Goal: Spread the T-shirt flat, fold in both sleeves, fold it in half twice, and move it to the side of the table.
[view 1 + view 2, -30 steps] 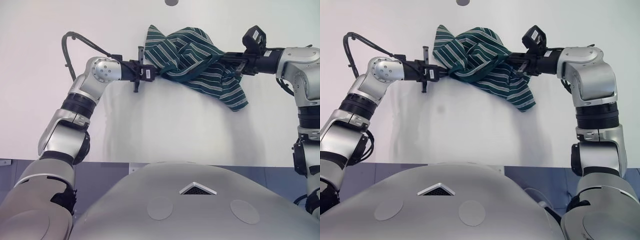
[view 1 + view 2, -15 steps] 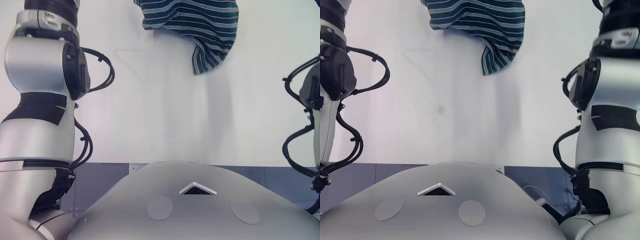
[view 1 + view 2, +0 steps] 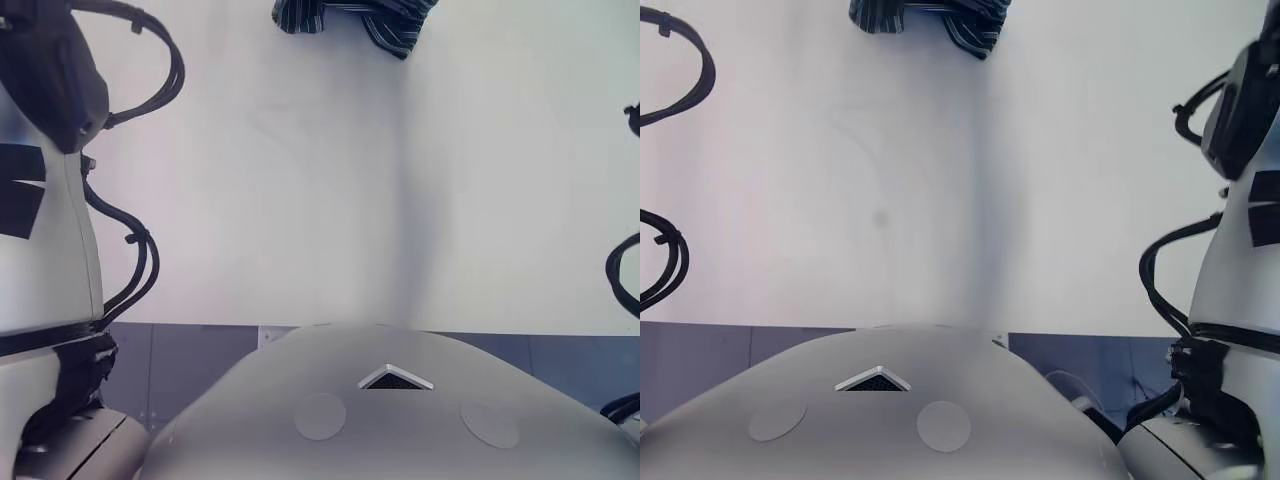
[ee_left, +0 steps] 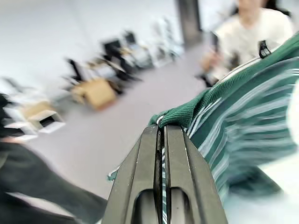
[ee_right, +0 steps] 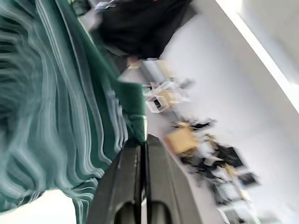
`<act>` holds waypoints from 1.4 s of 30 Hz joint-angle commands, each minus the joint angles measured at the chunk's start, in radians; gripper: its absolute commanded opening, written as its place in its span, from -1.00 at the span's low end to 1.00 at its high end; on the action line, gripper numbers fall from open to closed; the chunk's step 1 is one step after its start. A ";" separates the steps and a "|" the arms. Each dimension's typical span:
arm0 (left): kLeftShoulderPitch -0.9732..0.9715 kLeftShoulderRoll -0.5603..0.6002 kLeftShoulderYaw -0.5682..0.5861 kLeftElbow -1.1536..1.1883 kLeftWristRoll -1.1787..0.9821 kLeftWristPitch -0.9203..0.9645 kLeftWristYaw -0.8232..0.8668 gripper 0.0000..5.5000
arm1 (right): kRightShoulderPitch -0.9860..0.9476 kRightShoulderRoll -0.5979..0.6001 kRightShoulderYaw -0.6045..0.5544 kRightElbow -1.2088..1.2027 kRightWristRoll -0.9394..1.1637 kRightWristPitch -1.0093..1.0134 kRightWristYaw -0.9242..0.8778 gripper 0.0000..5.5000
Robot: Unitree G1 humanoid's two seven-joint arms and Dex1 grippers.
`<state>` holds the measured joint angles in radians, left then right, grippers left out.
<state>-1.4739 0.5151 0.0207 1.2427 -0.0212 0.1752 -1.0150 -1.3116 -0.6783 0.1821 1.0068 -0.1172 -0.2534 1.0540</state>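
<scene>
The green striped T-shirt [image 3: 345, 14] hangs bunched between both arms, its lowest folds over the far end of the white desk [image 3: 300, 200]. The left gripper [image 4: 162, 133] has its jaws clamped on a ribbed edge of the cloth, and the right gripper [image 5: 142, 142] has its jaws pinched tight on another edge.
</scene>
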 commanded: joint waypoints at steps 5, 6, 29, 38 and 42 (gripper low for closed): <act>1.411 0.517 -0.193 -1.691 -0.390 0.585 -0.384 -1.00 | 1.318 -0.427 0.068 -1.565 0.410 0.767 0.139 -1.00; 1.516 0.510 -0.221 -1.711 -0.315 0.545 -0.343 -1.00 | 1.392 -0.415 0.085 -1.584 0.371 0.797 0.113 -1.00; 1.096 0.068 -0.051 -1.287 -0.472 0.826 0.272 -0.52 | 0.884 0.143 -0.292 -1.020 0.689 1.437 -0.345 -0.48; 0.957 -0.102 -0.051 -0.813 -0.358 0.681 0.384 -0.51 | 0.736 0.313 -0.250 -0.480 0.575 1.180 -0.363 -0.40; 0.972 -0.050 -0.011 -0.855 -0.390 0.735 0.347 -0.51 | 0.721 0.347 -0.292 -0.397 0.602 1.158 -0.343 -0.53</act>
<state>-0.5132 0.4342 -0.0109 0.4077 -0.4031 0.8773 -0.6579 -0.5780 -0.3403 -0.0877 0.5846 0.4715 0.9141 0.7026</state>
